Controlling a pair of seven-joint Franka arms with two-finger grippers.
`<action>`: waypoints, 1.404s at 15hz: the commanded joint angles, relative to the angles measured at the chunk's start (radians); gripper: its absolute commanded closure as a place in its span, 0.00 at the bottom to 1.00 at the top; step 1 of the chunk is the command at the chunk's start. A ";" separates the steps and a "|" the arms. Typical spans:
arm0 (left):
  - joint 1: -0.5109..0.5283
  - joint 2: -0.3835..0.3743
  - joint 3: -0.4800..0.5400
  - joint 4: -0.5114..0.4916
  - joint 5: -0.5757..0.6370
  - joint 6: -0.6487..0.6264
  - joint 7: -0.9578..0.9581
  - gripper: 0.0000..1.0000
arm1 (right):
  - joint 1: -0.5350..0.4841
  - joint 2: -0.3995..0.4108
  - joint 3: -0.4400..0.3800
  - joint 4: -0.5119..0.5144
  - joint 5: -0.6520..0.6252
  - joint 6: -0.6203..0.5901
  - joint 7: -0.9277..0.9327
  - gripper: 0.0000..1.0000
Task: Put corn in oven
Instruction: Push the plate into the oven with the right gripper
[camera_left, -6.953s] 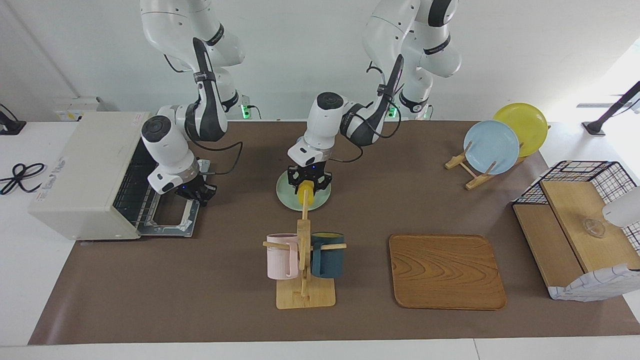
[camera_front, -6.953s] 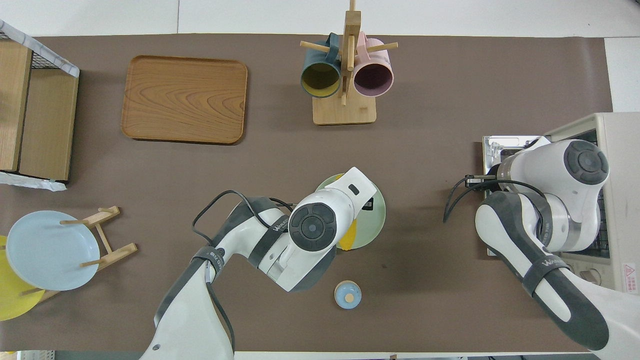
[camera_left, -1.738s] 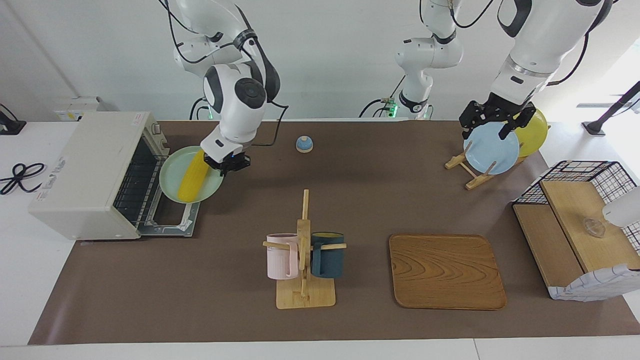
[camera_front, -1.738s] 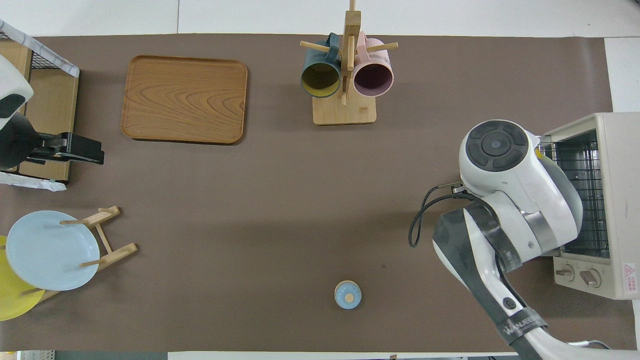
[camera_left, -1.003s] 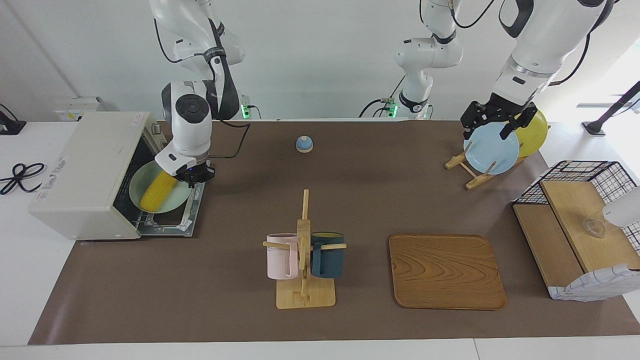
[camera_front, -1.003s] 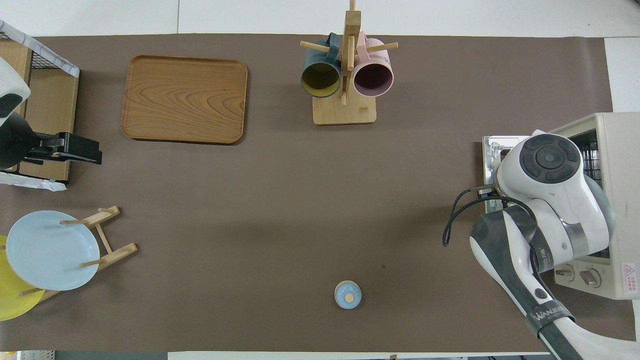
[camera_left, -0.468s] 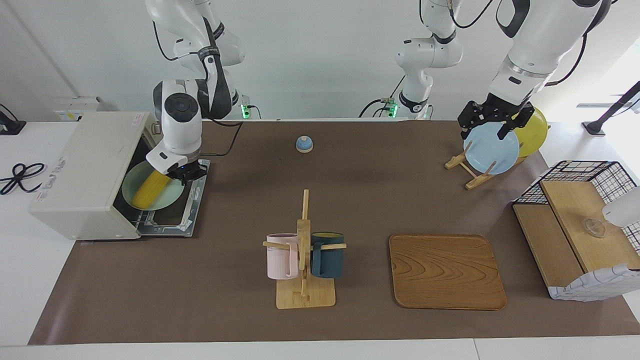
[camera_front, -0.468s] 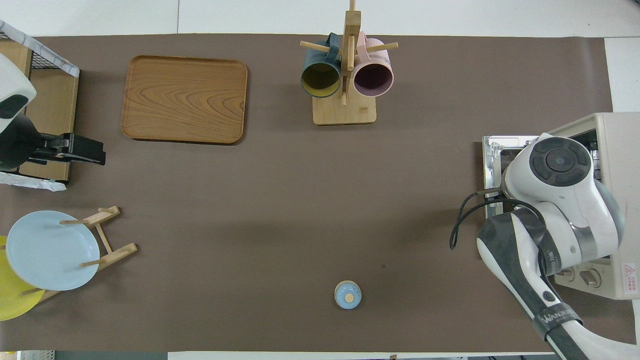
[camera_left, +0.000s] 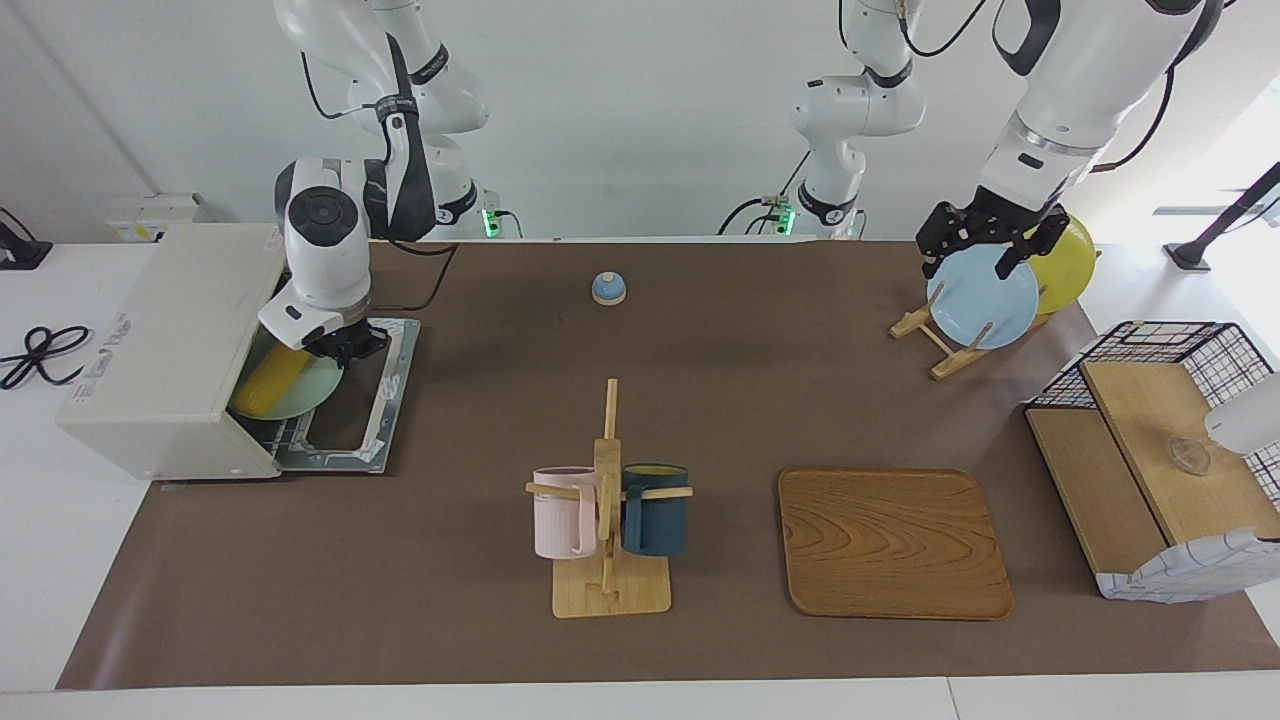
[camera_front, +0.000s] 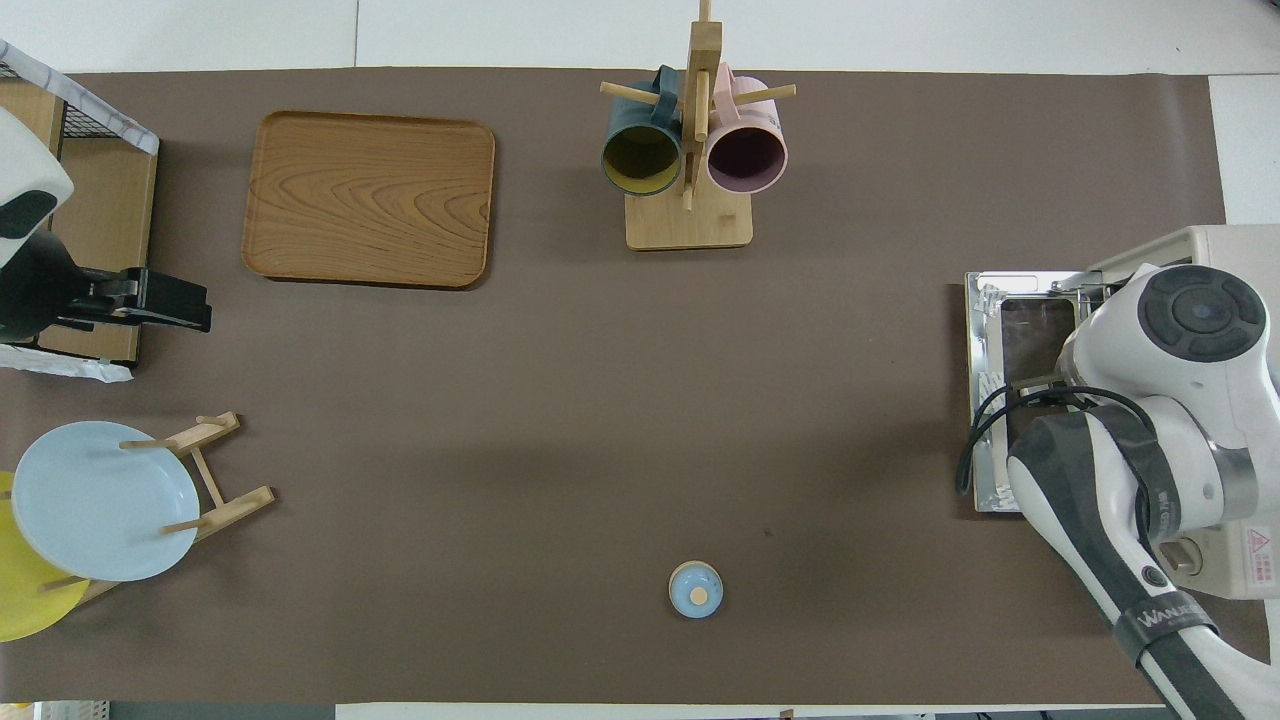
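Cream-white, the oven (camera_left: 165, 345) stands door-down just beside the right claw (camera_left: 345, 345), which pinches the rim of a pale green plate (camera_left: 300, 395) half inside its mouth. On that plate lies the corn (camera_left: 268, 382). Left claw (camera_left: 985, 240), fingers spread, hangs near the blue plate (camera_left: 982, 295).
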 joint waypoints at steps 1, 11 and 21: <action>0.021 -0.013 -0.016 -0.008 0.013 -0.038 0.001 0.00 | -0.037 -0.014 0.008 -0.022 -0.012 0.001 -0.045 1.00; 0.024 -0.013 -0.014 -0.008 0.013 -0.032 -0.002 0.00 | -0.054 -0.013 0.011 -0.016 0.002 0.001 -0.045 0.39; 0.024 -0.013 -0.012 -0.008 0.013 -0.037 -0.002 0.00 | -0.034 0.015 0.020 0.056 0.062 -0.015 -0.044 0.60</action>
